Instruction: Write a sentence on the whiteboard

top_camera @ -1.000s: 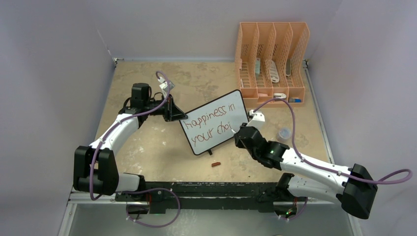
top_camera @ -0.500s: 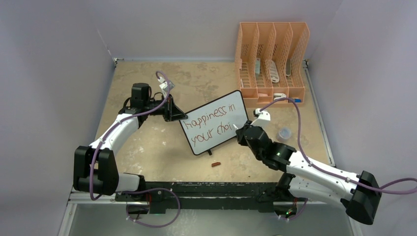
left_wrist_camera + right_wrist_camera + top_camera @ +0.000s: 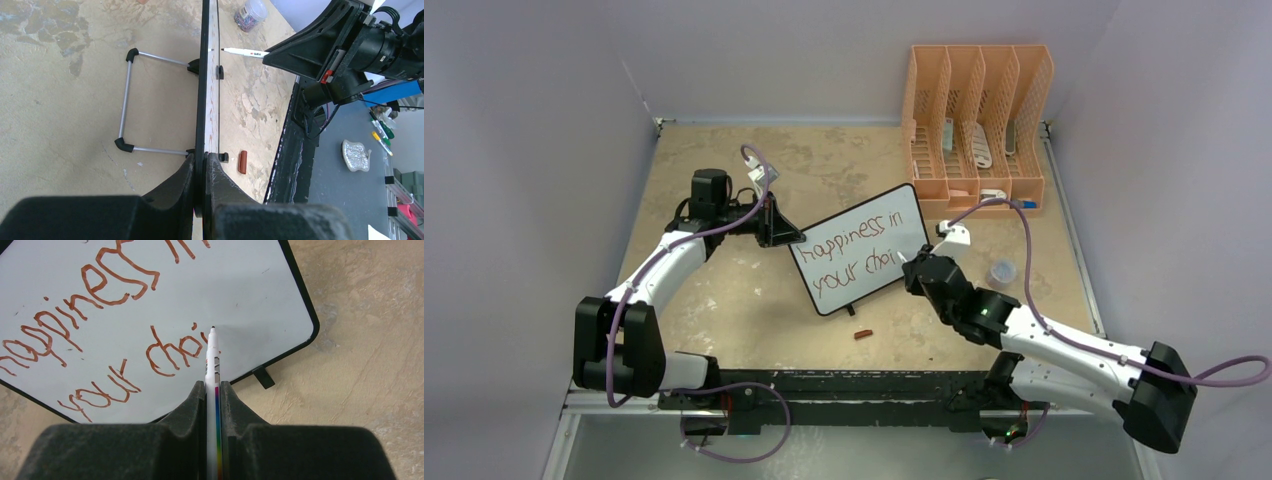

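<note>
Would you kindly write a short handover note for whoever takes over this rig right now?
Left end effector: shut on one edge of the small white black-framed whiteboard, which stands propped on its wire stand mid-table.
Right end effector: shut on the white marker pen, with its tip at the board just right of the last letter.
Done: the red-brown handwritten sentence reads "happiness in your choi" on two lines.
Left: the last word looks unfinished. Probably complete it, then lift the marker away and release the board.
</note>
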Robot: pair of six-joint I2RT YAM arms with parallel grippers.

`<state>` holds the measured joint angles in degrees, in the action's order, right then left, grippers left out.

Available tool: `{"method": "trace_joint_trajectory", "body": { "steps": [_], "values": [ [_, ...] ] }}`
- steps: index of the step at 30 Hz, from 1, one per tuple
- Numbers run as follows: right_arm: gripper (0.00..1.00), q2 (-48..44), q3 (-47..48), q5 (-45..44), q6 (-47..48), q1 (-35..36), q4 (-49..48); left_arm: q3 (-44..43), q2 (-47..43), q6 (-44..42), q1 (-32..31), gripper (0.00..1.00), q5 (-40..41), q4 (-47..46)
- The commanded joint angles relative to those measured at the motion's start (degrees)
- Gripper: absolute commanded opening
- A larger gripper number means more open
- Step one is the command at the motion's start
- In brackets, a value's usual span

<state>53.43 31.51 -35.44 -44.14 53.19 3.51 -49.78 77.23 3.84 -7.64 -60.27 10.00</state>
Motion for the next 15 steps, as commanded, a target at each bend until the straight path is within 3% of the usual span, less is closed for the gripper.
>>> {"method": "trace_joint_trajectory", "body": {
  "steps": [1,15],
  "values": [
    [0.00,0.27,-0.17,-2.51,0.80,-0.47,-2.81,0.21,1.25,-2.61,0.26,0.00,7.93,2.39],
    [0.00,1.26,-0.10,-2.63,1.78,-1.27,-4.83,0.21,1.17,-2.61,0.26,0.00,7.76,2.39]
  ]
}}
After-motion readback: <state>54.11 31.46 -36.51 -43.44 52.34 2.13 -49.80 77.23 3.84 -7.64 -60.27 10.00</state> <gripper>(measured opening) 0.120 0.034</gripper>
